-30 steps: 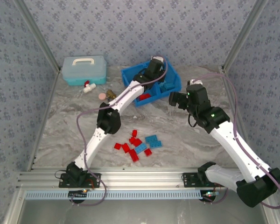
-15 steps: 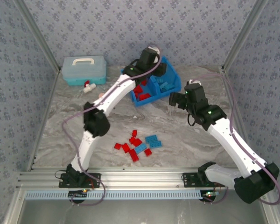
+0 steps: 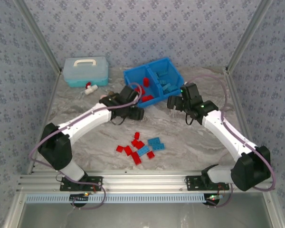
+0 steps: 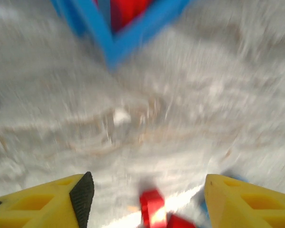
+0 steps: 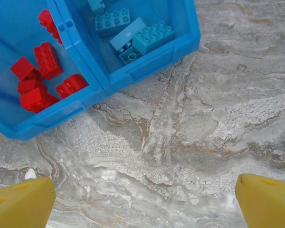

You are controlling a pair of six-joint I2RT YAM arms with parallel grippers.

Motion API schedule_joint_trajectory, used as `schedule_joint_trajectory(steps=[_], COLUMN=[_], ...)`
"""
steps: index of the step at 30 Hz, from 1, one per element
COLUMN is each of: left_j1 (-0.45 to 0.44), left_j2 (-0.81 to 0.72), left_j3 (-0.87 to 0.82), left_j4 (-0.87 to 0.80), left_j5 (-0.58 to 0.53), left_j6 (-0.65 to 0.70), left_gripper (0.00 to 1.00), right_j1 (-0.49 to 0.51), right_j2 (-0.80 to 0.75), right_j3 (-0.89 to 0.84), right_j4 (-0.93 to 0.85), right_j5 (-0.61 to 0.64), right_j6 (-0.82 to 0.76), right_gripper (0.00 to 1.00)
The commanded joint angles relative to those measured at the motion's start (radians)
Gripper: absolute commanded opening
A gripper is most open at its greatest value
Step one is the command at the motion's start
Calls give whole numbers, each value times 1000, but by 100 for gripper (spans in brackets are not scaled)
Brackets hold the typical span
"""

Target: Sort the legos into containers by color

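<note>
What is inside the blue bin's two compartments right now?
The left compartment holds red bricks, the right compartment light blue bricks. Anything beneath those bricks is covered.

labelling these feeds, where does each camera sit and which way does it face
top external: above, behind the bases, looking down; both arms.
left wrist: on left arm, facing table by the bin corner; yellow fingers.
right wrist: on right arm, looking down into the bin; yellow fingertips.
shared: the bin holding red legos.
</note>
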State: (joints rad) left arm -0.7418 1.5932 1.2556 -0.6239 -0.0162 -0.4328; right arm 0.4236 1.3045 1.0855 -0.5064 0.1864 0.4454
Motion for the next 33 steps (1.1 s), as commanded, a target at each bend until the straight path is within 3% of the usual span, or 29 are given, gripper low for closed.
schedule_joint_trajectory(steps=[1,6,11,15,21,24,29,33], left_j1=[-15,-66,-77,-83,-93,-92,-91,-77], left_j2=[4,90,149,147,160,137,72,44], left_j3=[-53,-70,-91,-144,-166,-167,-64,98], left_j4=[30,39,18,38,61,72,18,-10], left_j5=[106,71,64,79,66,51,27,-76], left_j6=[-92,-75,-53,-64,-89,-95,-63,-5], left_gripper=[72,80,76,64,36,27,21,20], right_j1=[-7,-5,-5,-5,-3,-3,-3,-3], right_j2=[14,3,-18,-17,-3,-6,-13,-30], right_j3=[31,19,-5,-10,-1,-2,-7,-12], right_j4=[16,0,1,8,15,12,3,4], right_j5=[-39,-37,-38,-37,-48,-44,-42,-38], right_j6=[2,16,33,31,31,32,32,33], right_gripper=[100,100,100,100,100,100,100,100])
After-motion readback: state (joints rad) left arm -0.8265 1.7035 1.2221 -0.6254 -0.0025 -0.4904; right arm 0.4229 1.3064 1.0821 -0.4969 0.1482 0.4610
